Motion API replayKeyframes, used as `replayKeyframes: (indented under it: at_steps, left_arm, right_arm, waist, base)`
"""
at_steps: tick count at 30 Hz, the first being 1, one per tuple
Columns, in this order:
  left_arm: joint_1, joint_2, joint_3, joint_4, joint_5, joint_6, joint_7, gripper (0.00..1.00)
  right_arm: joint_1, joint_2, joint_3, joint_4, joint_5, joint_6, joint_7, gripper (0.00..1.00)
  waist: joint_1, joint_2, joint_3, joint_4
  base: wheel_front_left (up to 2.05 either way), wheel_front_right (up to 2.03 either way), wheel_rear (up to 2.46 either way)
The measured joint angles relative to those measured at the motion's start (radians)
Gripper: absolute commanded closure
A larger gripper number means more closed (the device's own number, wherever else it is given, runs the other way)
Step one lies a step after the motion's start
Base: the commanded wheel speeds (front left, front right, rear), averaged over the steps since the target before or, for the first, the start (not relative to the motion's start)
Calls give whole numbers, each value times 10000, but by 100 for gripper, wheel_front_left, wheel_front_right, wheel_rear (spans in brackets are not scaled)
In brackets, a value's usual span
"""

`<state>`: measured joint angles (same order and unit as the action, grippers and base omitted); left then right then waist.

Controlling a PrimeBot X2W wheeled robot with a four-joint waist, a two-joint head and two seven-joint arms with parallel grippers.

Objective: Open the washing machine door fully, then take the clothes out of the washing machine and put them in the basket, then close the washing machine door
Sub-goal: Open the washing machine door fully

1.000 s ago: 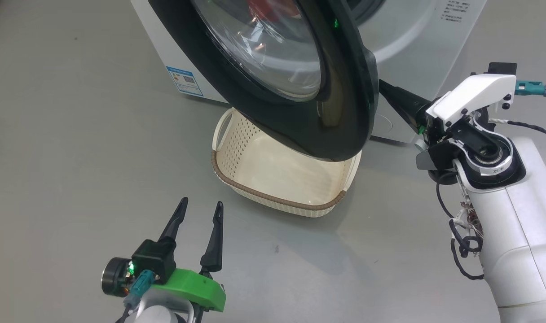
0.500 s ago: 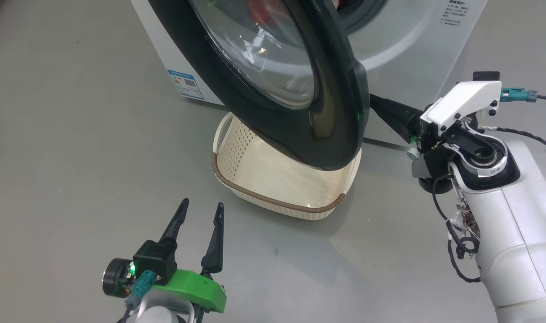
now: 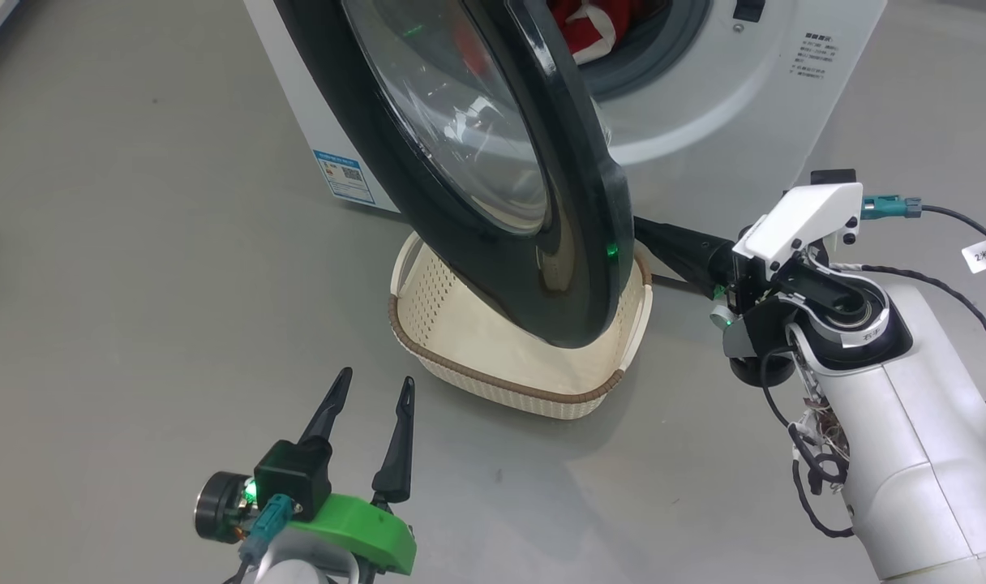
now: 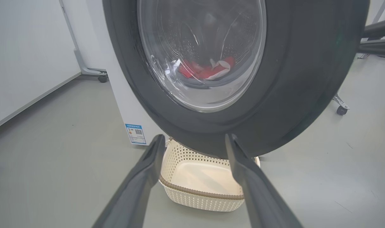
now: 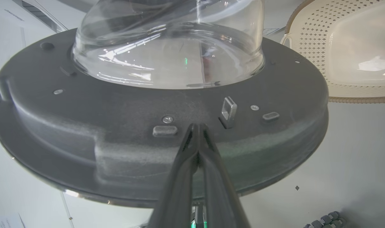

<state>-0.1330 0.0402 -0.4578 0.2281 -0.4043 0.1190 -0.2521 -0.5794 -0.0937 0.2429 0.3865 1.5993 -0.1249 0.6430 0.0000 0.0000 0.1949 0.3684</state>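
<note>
Stood at step 1, part done: had door [image 3: 493,162] swung out over basket [image 3: 493,388], not yet fully open. Set right gripper [image 5: 197,126], fingers pressed together, against door's inner face, apparently touching. Held left gripper [image 3: 377,375] spread wide, empty, near basket. Left clothes [image 3: 578,20] inside washer [image 3: 704,105]. Remaining: finish opening, unload, close. Counted 1 door, 1 basket, 1 washer, 2 grippers, 1 red heap; no. of garments unclear.

On the floor [image 3: 136,284] the basket [image 3: 501,388] sits just before the washer [image 3: 704,105], under its half-open door [image 3: 578,203]. The clothes [image 3: 582,24] lie inside the washer. The left hand [image 3: 377,377] is before the basket, apart from it. The right hand [image 5: 197,126] is right of the door, tips at its inner face.
</note>
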Motion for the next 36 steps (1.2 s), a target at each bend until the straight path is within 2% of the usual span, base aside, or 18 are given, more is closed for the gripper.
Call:
replayKeyframes:
  at_steps: [14, 36]
  left_arm:
    - [35, 2, -232, 38, 82, 2, 0, 0]
    - [220, 6, -249, 54, 69, 0, 0, 0]
  right_arm:
    - [340, 148, 736, -77, 142, 2, 449, 100]
    - [605, 215, 2564, -642, 619, 0, 819, 100]
  waist:
    - [0, 0, -259, 340]
    - [0, 0, -555, 1141]
  base:
    - [0, 0, 0]
    - [0, 0, 0]
